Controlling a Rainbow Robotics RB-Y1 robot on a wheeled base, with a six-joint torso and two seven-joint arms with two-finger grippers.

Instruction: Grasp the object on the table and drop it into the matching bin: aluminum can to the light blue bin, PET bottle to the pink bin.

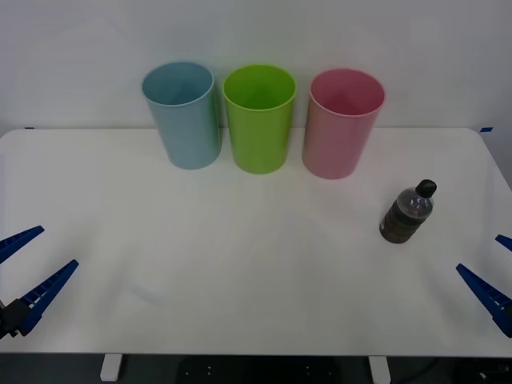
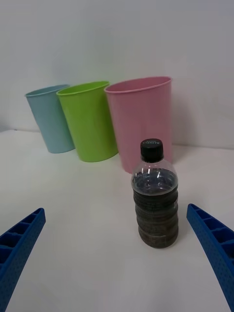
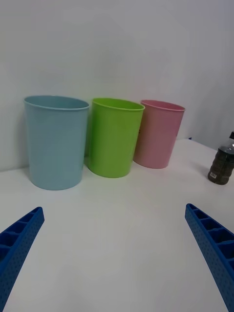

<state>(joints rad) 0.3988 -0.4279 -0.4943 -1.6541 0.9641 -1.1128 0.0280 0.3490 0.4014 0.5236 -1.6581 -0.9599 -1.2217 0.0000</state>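
Clearly the bottle point(image 1: 408, 212) stands upright on the table point(image 1: 240, 272), its long axis vertical, cap up, on the robot's right side, just in front of and to the right of the pink bin point(image 1: 342, 124). The right gripper point(image 2: 117, 253) is far nearer: its wrist view has the bottle dead ahead, between its 2 spread fingers but not yet reached. The left gripper point(image 1: 28, 268) hangs spread too, at the near left edge, well apart from the bottle. A straight forward reach by the right arm looks like the natural next move, closing across the ribbed body.
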